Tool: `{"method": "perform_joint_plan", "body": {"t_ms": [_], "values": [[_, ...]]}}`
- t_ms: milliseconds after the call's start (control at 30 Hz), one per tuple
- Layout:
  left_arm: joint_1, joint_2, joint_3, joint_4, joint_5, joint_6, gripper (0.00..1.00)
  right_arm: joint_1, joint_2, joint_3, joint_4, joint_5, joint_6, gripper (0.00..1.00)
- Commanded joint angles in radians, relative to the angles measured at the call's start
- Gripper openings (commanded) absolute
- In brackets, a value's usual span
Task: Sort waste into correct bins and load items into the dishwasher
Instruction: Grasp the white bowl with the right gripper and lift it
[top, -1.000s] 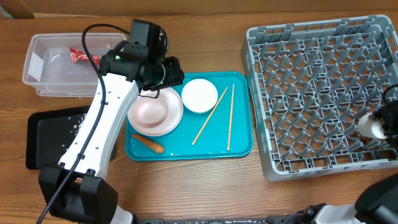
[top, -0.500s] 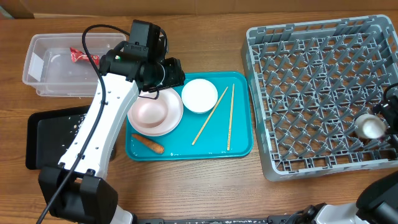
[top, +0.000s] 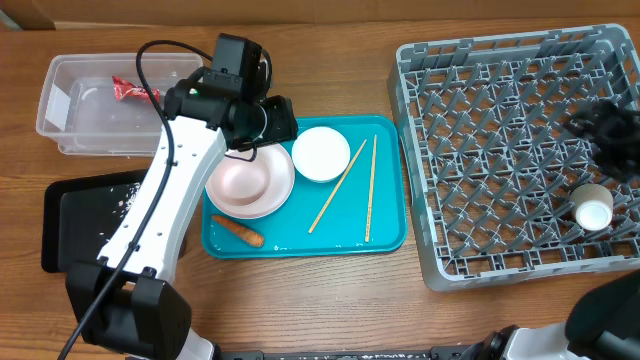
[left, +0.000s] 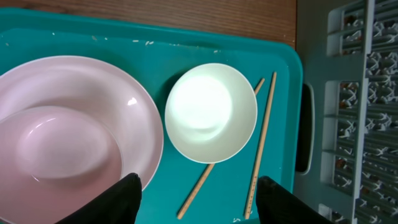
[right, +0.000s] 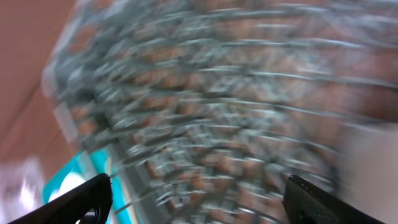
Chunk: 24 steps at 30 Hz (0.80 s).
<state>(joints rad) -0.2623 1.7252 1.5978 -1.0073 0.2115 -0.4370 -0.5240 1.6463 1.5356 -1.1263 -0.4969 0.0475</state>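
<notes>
The red wrapper (top: 128, 89) is in the clear tub (top: 55, 95). The left gripper (left: 199, 180) hangs open and empty over the teal tray (top: 300, 235), where the carrot (top: 238, 231), pink bowl (top: 242, 178), white bowl (top: 321, 153) and chopsticks (top: 369, 190) wait. The cup (top: 592, 212) sits in the grey rack (top: 500, 120). The right gripper (right: 199, 180) is open too, holding nothing.

The overhead view is bright and sharp; light falls from above, and the left arm (top: 165, 190) throws only a soft shadow on the tabletop (top: 300, 300). In the left wrist view the white bowl (left: 210, 112) has strong glare in its middle, while the fingers (left: 118, 199) of the left pincer (left: 199, 190) are dark and unsharp. The right wrist view is blurred all over; the grey rack (right: 217, 93) is only streaks.
</notes>
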Motion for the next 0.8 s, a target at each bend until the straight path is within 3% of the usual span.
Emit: {"method": "perform_joint_plan", "body": {"t_ms": [0, 300, 500, 767], "values": [[-0.007, 0.019, 0.007, -0.022, -0.013, 0.01, 0.6, 0.187, -0.03, 0.025, 0.021, -0.068, -0.084, 0.89], [-0.006, 0.019, 0.007, -0.083, -0.063, 0.011, 0.61, 0.742, 0.035, 0.025, 0.228, 0.182, -0.058, 0.89], [-0.006, 0.019, 0.007, -0.131, -0.12, 0.011, 0.61, 0.906, 0.184, 0.024, 0.301, 0.279, 0.035, 0.85], [-0.006, 0.019, 0.007, -0.172, -0.201, 0.01, 0.61, 0.95, 0.351, 0.024, 0.362, 0.287, 0.101, 0.73]]}}
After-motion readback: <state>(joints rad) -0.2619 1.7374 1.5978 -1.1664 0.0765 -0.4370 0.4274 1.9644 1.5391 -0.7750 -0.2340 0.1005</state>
